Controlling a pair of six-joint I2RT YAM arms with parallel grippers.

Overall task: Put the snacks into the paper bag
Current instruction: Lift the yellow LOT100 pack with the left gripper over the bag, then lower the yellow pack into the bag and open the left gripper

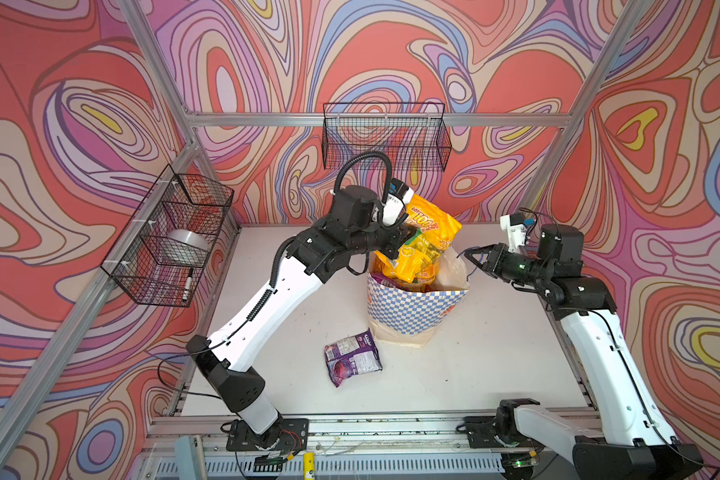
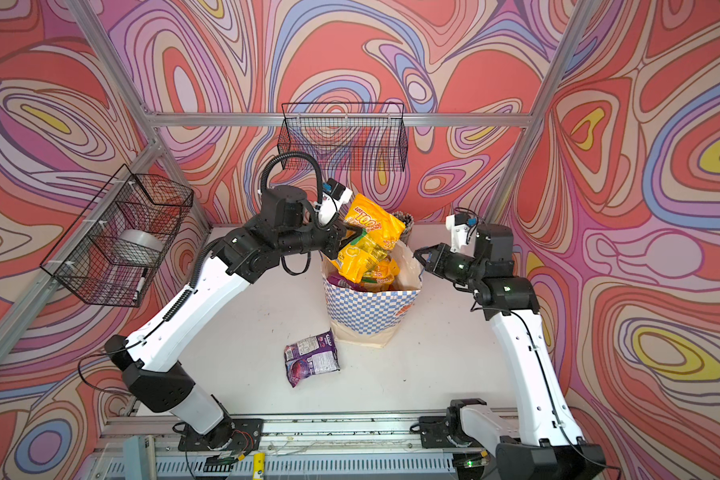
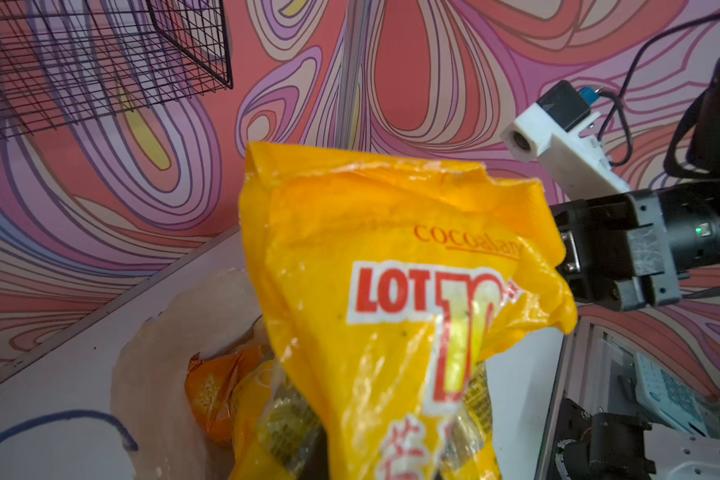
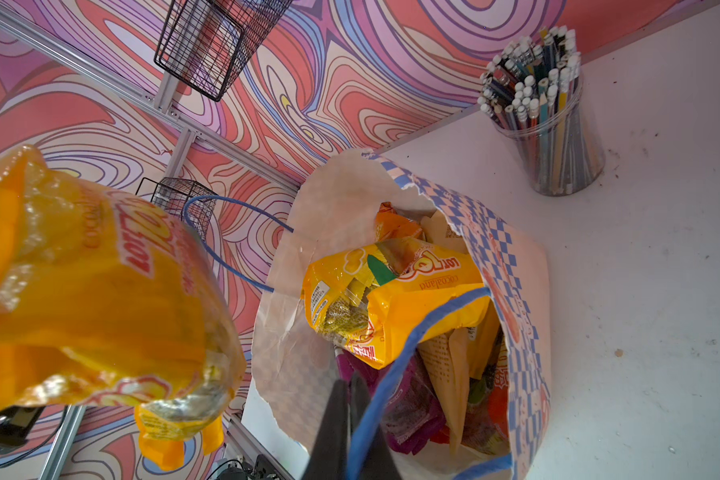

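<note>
A white table (image 1: 474, 365) is sitting inside a booth with swirling red, pink and purple walls. Around the middle of it, a tall paper bag (image 1: 412, 307) (image 2: 366, 307) is standing upright with its mouth open. The bag is blue-and-white checkered with a cream base.

The left gripper (image 1: 406, 239) is extending from the left and gripping a yellow snack packet (image 1: 431, 218) (image 2: 375, 216) with red lettering. It is holding the packet in the air over the bag's mouth, toward the left side. The jaws are closed on the packet's lower part, and the crinkled packet is sticking up from them. In the left wrist view the packet (image 3: 371, 270) is filling most of the picture.

The right gripper (image 1: 469, 252) (image 2: 420, 251) is pointing in from the right at the level of the bag's rim. Its jaws are pinched shut on the bag's blue cord handle (image 4: 395, 353). In the right wrist view the cord is running between the dark fingers (image 4: 333, 415).

Inside the bag, a second yellow packet (image 4: 404, 299) is lying on top. Several purple packets (image 4: 408, 407) and an orange packet (image 4: 391, 224) are showing beneath and beside it.

A loose purple packet (image 1: 352, 357) (image 2: 312, 357) is lying flat on the table. It is just near and left of the bag's base, apart from both grippers.

A clear pencil cup (image 4: 545, 124) is standing on the table beyond the bag. One black wire basket (image 1: 385, 137) is hanging on the far wall, and a side basket (image 1: 167, 237) is hanging on the left wall.
</note>
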